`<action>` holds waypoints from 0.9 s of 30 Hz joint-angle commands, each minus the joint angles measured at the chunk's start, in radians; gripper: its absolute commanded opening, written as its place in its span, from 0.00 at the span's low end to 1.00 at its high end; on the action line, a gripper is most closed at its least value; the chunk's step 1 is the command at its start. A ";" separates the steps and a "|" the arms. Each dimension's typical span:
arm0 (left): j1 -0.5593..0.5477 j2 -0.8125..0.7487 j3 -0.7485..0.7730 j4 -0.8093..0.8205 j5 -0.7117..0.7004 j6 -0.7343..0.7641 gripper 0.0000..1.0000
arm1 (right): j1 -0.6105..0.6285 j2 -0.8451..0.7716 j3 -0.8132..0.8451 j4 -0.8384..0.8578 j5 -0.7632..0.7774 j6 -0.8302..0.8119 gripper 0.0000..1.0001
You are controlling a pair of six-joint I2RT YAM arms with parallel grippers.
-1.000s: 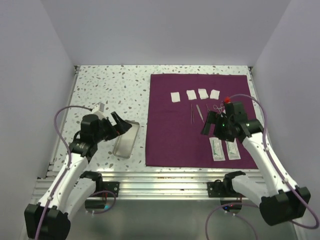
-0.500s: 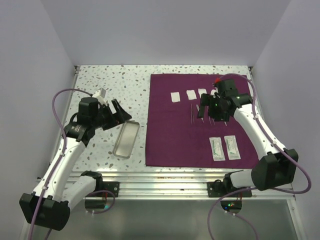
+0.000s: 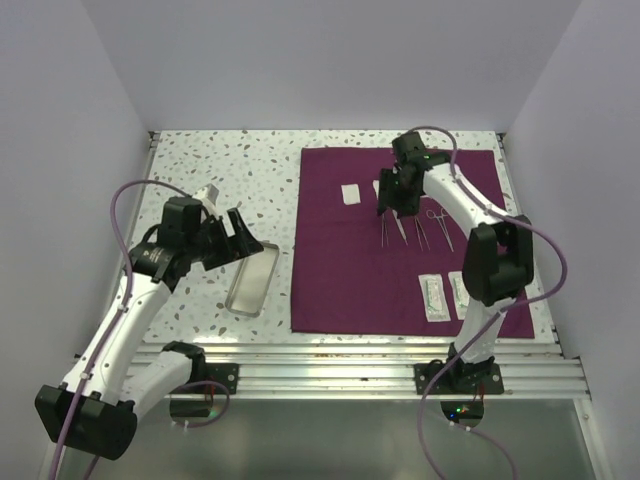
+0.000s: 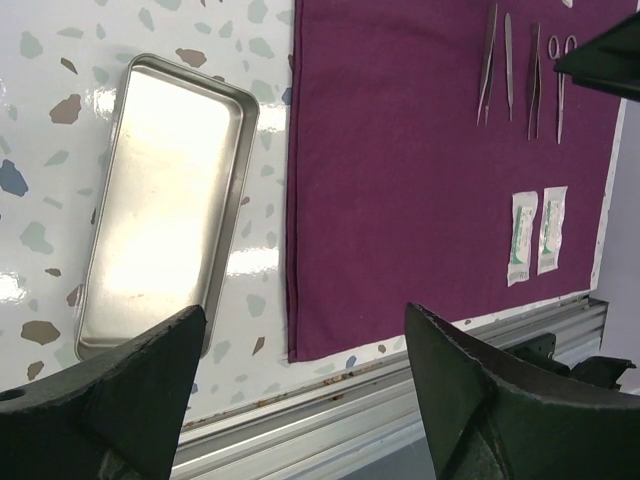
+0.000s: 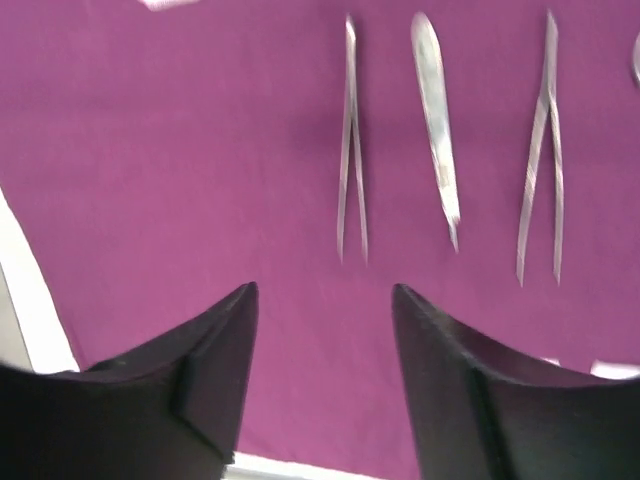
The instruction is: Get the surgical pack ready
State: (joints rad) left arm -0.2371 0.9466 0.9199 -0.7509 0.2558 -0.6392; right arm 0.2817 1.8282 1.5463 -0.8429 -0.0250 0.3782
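The dark magenta cloth lies flat on the right half of the table. On it are a white gauze square, several thin metal instruments in a row, and two white packets. The steel tray lies empty on the speckled table, left of the cloth. My left gripper hovers open above the tray, holding nothing. My right gripper is open above the far ends of the instruments and covers most of the gauze row. The left wrist view also shows the cloth.
The speckled white table is walled on the left, back and right. An aluminium rail runs along the near edge. The right arm's forearm reaches across the cloth's right side, above one packet.
My right arm swung from near the packets away to the far side of the cloth, over the gauze row. My left gripper shifted slightly above the tray, still open.
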 commanded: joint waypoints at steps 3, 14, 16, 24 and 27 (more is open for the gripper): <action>-0.008 0.032 0.095 -0.013 0.003 0.062 0.82 | 0.016 0.184 0.161 0.053 0.060 0.010 0.53; -0.008 0.087 0.117 -0.010 0.013 0.136 0.81 | 0.037 0.371 0.330 0.001 0.137 -0.002 0.44; -0.008 0.109 0.128 -0.004 0.019 0.145 0.81 | 0.039 0.384 0.331 -0.004 0.132 -0.004 0.43; -0.008 0.176 0.166 0.004 0.037 0.184 0.80 | 0.042 0.391 0.291 0.013 0.174 -0.005 0.32; -0.008 0.195 0.175 0.005 0.049 0.200 0.79 | 0.042 0.399 0.291 0.015 0.177 -0.005 0.31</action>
State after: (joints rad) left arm -0.2382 1.1297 1.0473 -0.7643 0.2726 -0.4843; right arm 0.3210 2.2211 1.8309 -0.8288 0.1158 0.3786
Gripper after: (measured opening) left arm 0.797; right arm 0.317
